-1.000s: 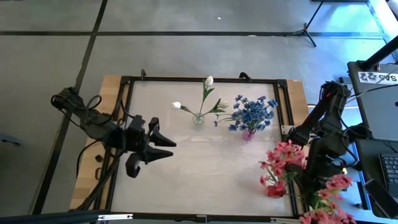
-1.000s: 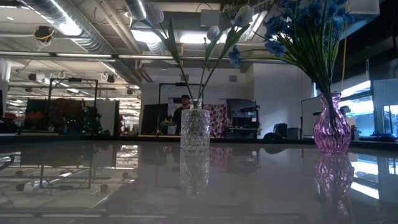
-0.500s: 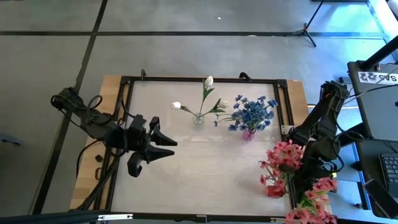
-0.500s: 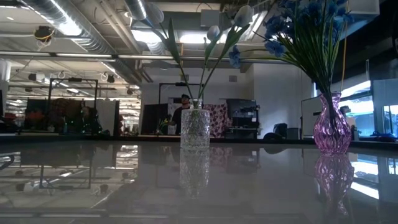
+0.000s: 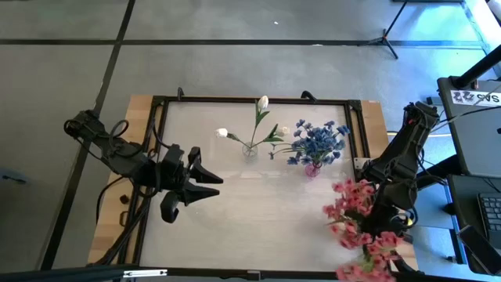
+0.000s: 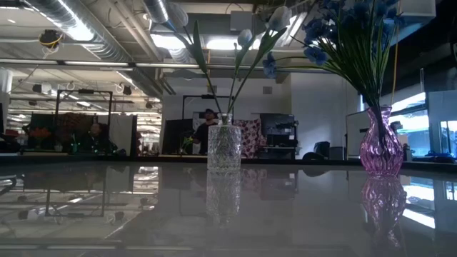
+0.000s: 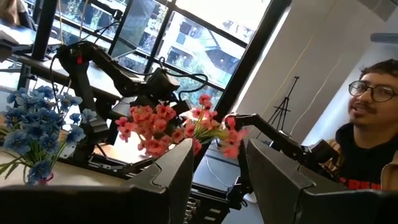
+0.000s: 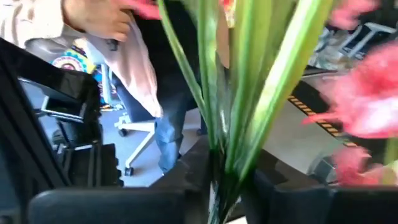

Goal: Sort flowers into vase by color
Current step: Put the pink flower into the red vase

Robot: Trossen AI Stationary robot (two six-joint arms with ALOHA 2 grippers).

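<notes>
White buds [image 5: 262,102] stand in a clear vase [image 5: 250,150], also in the low view [image 6: 223,146]. Blue blooms [image 5: 317,141] stand in a purple vase [image 5: 313,169], also in the low view [image 6: 380,150]. A bunch of pink blooms [image 5: 356,215] is at the table's right near corner, in my right gripper [image 8: 227,186], which is shut on its green stems. In the high view the blooms and the arm hide that gripper. My left gripper [image 5: 211,182] is open and empty over the table's left half. It faces the pink bunch [image 7: 161,124]. My right gripper pinches several long green stems [image 8: 217,143] of the pink bunch together between its two fingers. The stems and leaves run out past the fingertips, with the pink blooms [image 8: 367,93] at their far ends. The left wrist view shows the bunch lifted above the table.
A black frame [image 5: 258,99] runs round the table top. The middle and near left of the table are bare. A person [image 7: 367,143] sits beyond the table's right side, and a desk with a laptop [image 5: 477,117] stands there.
My right gripper has come down with the pink bunch. The blooms have shifted a little left and spread lower over the corner. The red vase that showed under them before no longer shows.
</notes>
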